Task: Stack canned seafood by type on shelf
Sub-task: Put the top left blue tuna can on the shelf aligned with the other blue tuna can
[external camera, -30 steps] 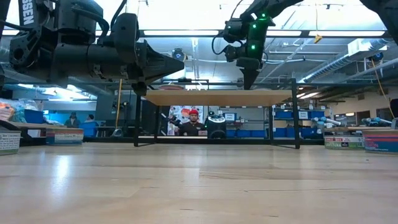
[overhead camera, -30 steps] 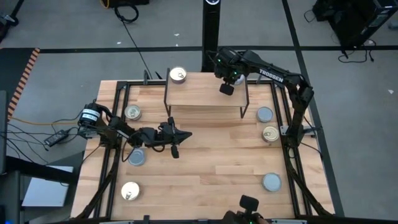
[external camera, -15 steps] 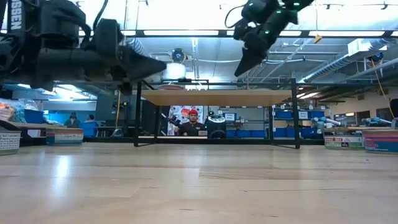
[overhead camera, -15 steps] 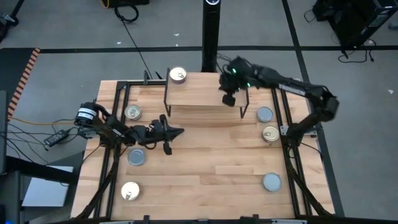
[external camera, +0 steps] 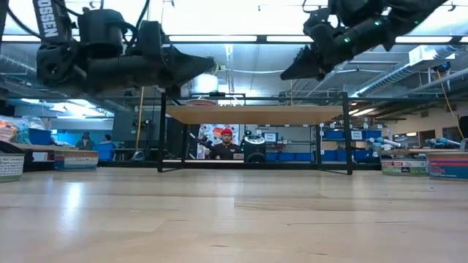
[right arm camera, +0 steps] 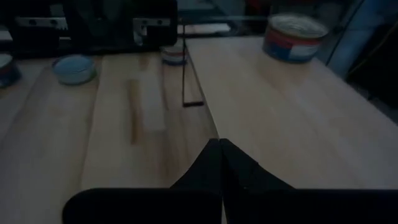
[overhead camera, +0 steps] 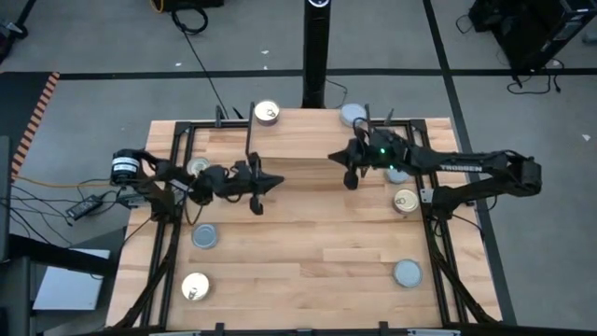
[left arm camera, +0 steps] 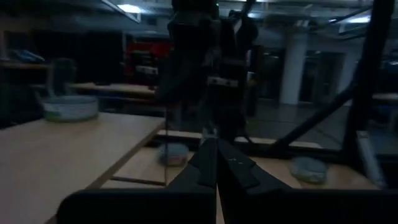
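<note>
The shelf (overhead camera: 298,140) stands at the table's far middle. A gold-lidded tin (overhead camera: 267,113) rests on its far left corner and a blue-grey tin (overhead camera: 353,114) on its far right corner. Other canned seafood lies on the table: gold tins (overhead camera: 195,287) (overhead camera: 405,200) and blue-grey tins (overhead camera: 205,235) (overhead camera: 407,272). My left gripper (overhead camera: 277,183) is shut and empty, level, just off the shelf's near left corner. My right gripper (overhead camera: 333,157) is shut and empty, pointing left over the shelf's near right part. Both hang in the air in the low view: left (external camera: 212,64), right (external camera: 284,75).
A gold tin (overhead camera: 198,168) lies half under my left arm and a blue-grey tin (overhead camera: 397,171) half under my right arm. A black post (overhead camera: 315,56) rises behind the table's far edge. Bare tabletop (overhead camera: 308,252) lies between the tins in front of the shelf.
My right gripper has moved from above the shelf's far right part toward the near edge, tipping from pointing down to nearly level, and the blue-grey tin on the shelf now shows. My left gripper has swung toward the far edge, nearer the shelf. Both stayed shut.
</note>
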`<state>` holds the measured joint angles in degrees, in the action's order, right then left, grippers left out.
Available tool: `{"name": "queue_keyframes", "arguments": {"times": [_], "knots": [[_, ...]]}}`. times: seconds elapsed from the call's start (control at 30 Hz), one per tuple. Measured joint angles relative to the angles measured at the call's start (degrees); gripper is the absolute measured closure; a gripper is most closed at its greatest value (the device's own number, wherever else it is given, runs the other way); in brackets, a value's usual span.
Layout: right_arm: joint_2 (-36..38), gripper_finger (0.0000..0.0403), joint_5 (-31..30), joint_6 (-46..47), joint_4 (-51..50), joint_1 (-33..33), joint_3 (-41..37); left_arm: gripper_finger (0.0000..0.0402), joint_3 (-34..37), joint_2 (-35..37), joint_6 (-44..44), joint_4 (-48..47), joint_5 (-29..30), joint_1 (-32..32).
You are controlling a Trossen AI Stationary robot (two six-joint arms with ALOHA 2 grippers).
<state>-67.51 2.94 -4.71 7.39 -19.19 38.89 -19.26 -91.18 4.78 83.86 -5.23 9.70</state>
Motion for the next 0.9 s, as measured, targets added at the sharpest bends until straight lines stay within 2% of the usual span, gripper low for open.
{"name": "queue_keyframes", "arguments": {"times": [0.2,0.47,0.53,0.7,0.8,0.9], "knots": [[0.91,0.0402,-1.46,0.20,8.67,2.89,-5.92,0.0400,-5.01,3.68,-0.57,-15.80,-6.53,2.07],[0.00,0.0402,-8.66,-0.05,18.55,8.40,-7.80,0.0401,-13.87,15.02,-9.52,-52.17,-6.92,0.19],[0.08,0.0402,-9.18,-0.49,20.85,9.26,-7.78,0.0401,-16.37,17.96,-12.21,-62.44,-5.36,-0.91],[0.20,0.0402,-9.25,-1.43,22.16,10.36,-5.22,0.0401,-21.89,24.15,-15.16,-83.32,5.11,-4.39],[-0.15,0.0402,-8.90,-1.53,22.26,10.71,-3.47,0.0401,-23.94,26.36,-13.39,-91.09,11.41,-6.66],[-0.85,0.0402,-8.87,-2.30,22.24,11.14,-2.15,0.0400,-24.66,28.01,-9.76,-95.51,14.54,-8.76]]}}
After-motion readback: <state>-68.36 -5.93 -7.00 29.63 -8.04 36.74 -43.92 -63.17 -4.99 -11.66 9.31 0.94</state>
